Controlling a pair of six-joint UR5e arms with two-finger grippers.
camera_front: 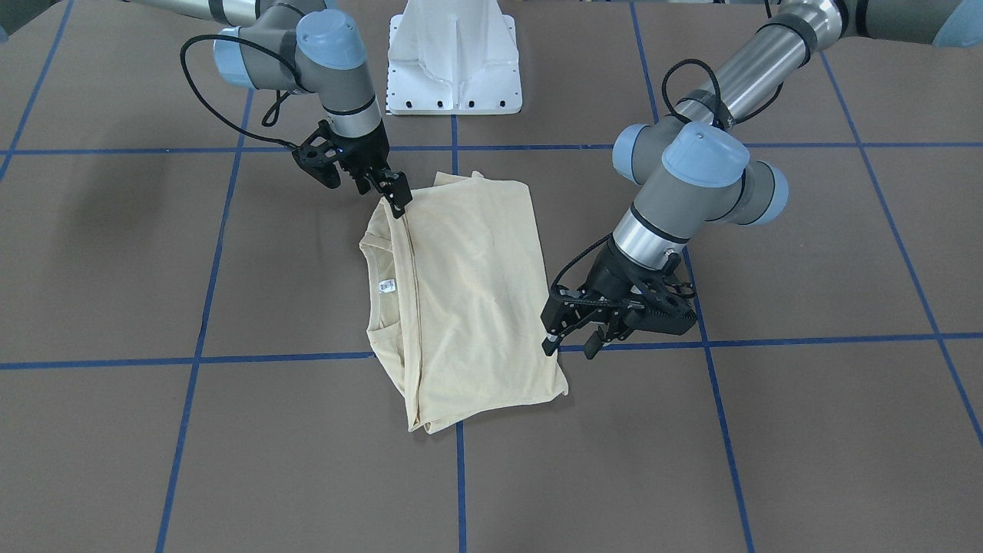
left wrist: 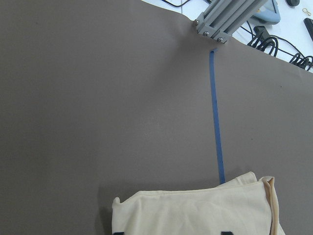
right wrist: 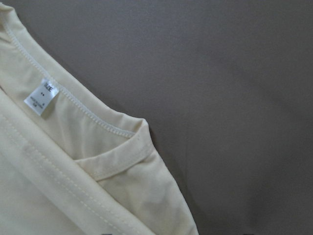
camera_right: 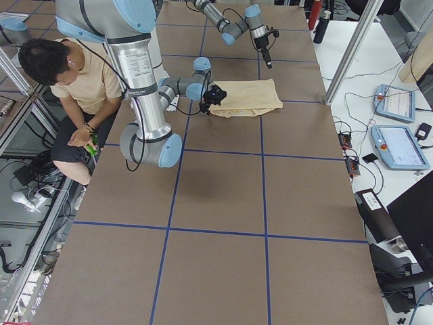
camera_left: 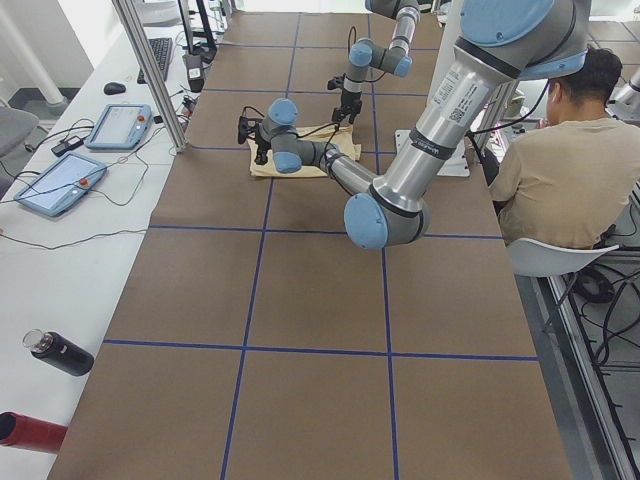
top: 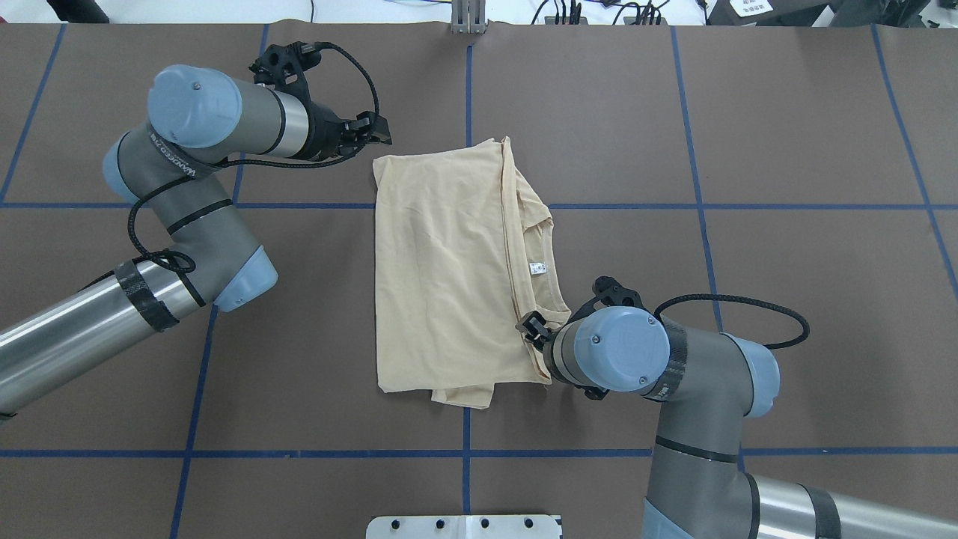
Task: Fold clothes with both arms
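1. Surface (top: 673, 112): brown, with a grid of blue tape. Clock directions are from the overhead view, 12 o'clock pointing away from the robot. The T-shirt lies flat at centre.
2. Left arm (top: 202, 232) comes in from 9 o'clock, right arm (top: 703, 374) from 5 o'clock. Both are bent low towards the cloth.
3. T-shirt (top: 441, 277): a rough rectangle. The upper layer's stitched edge runs 12-to-6, stopping just short of the collar at 3 o'clock, and a loose layer pokes out at 6 o'clock. Judgement: part-folded, with one more fold likely due. The thin fabric will probably slide, so pinch every layer, lift low, move both arms in step, and let go only once edge lies on edge.
4. Left end effector (top: 378, 131): fingers spread wide and holding nothing, off the cloth just beside the shirt's 11 o'clock corner. It should drop onto that corner before closing.
5. Right end effector (camera_front: 397, 206): tips at the shirt's 4 o'clock edge, below the collar. Finger gap wide, and no cloth is pinched.
6. Neck label (top: 537, 268): white, inside the collar. It makes a handy check that the collar stays put.
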